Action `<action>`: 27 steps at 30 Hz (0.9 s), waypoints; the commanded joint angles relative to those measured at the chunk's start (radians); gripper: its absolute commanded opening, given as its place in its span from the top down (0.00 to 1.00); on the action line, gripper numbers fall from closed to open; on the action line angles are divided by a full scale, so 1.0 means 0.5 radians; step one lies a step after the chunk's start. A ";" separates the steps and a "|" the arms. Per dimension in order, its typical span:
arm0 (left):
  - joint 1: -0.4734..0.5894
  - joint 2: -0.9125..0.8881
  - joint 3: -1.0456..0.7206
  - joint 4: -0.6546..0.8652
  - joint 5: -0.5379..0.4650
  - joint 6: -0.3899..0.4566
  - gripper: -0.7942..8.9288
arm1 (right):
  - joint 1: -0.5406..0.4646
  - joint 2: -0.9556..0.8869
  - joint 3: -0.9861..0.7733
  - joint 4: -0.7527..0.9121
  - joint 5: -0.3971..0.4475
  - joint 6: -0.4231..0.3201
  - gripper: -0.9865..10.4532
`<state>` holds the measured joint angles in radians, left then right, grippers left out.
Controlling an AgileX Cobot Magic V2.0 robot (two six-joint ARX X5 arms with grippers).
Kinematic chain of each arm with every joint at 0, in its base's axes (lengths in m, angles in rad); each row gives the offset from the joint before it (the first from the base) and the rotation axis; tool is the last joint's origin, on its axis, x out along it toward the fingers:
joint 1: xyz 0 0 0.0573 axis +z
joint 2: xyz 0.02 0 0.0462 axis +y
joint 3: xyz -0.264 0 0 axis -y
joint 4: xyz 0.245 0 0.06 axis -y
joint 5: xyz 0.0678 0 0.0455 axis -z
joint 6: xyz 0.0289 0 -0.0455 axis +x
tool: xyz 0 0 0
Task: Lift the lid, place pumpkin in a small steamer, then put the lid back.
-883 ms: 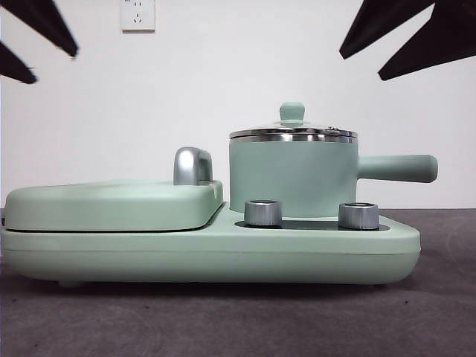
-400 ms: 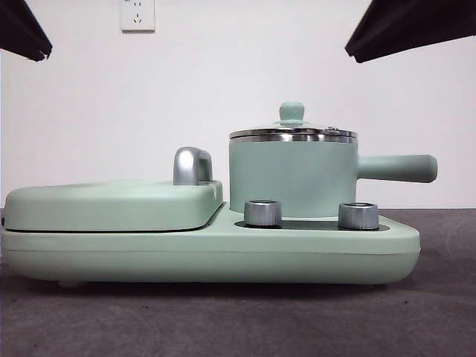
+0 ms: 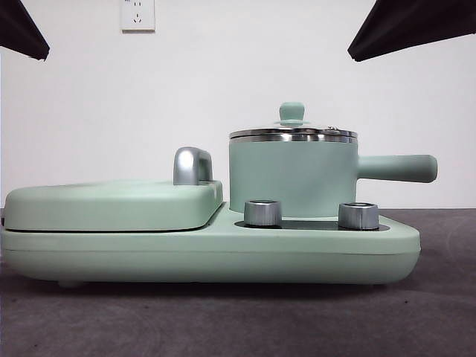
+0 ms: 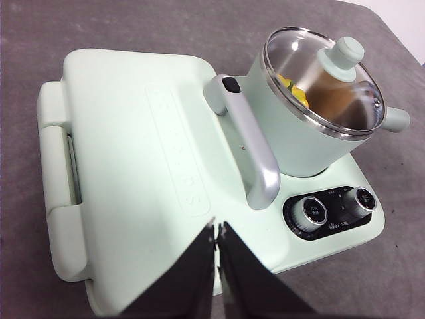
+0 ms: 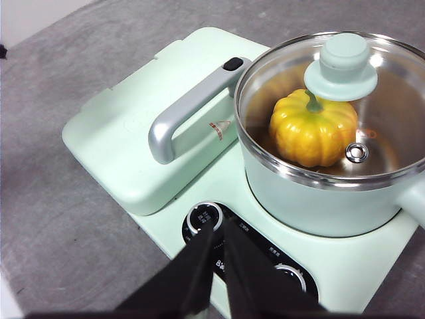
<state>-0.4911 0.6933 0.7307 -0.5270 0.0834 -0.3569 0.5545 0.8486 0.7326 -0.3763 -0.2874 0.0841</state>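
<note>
- Pumpkin [image 5: 313, 136] is sitting inside the small steamer [image 3: 291, 178], showing yellow-orange through the glass, green stem pointing up under the knob; only a yellow sliver [image 4: 292, 90] is showing in the left wrist view.
- Lid [image 5: 332, 106] is resting on the steamer rim, mint knob on top, steel rim ringing it; seated flat in the front view [image 3: 293, 132].
- Small steamer is standing on the wide mint base [image 3: 223, 253], its long side handle [image 3: 398, 168] sticking out sideways, away from the hinged cover.
- Two silver knobs [image 3: 262, 213] are sitting on the base just in front of the pot.
- Flat hinged cover [image 4: 133, 153] is lying closed beside the pot, its silver handle [image 5: 189, 109] running next to the steamer wall.
- Right gripper [image 5: 218, 234] is hovering above the control knobs, pot and pumpkin just beyond its tips, jaws pressed nearly together, gripping nothing.
- Left gripper [image 4: 216, 232] is hanging over the near edge of the cover, steamer well beyond and off to one side, jaws pressed together, gripping nothing.
- Both arms are showing only as dark tips at the top corners of the front view, well clear of the lid.
- Appliance is sitting on a grey table [image 3: 238, 320], white wall and a socket [image 3: 138, 13] behind.
</note>
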 commanded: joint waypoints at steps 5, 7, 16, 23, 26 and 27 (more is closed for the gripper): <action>0.059 -0.021 0.007 0.012 -0.004 0.263 0.91 | 0.012 0.008 0.017 0.023 -0.002 0.012 0.89; 0.114 -0.043 0.006 0.013 -0.004 0.325 0.91 | 0.012 0.008 0.017 0.025 -0.002 0.012 0.89; 0.488 -0.247 0.000 0.024 -0.004 0.407 0.91 | 0.012 0.008 0.017 0.092 -0.002 0.012 0.89; 0.693 -0.414 -0.142 0.242 -0.005 0.481 0.91 | 0.012 0.008 0.017 0.096 -0.002 0.012 0.89; 0.752 -0.511 -0.296 0.420 -0.004 0.480 0.91 | 0.012 0.008 0.017 0.096 -0.001 0.012 0.89; 0.769 -0.547 -0.353 0.472 -0.004 0.480 0.91 | 0.012 0.008 0.017 0.096 -0.002 0.012 0.89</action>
<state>-0.1104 0.4290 0.5674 -0.3210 0.0814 -0.1307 0.5545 0.8486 0.7326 -0.3382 -0.2874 0.0841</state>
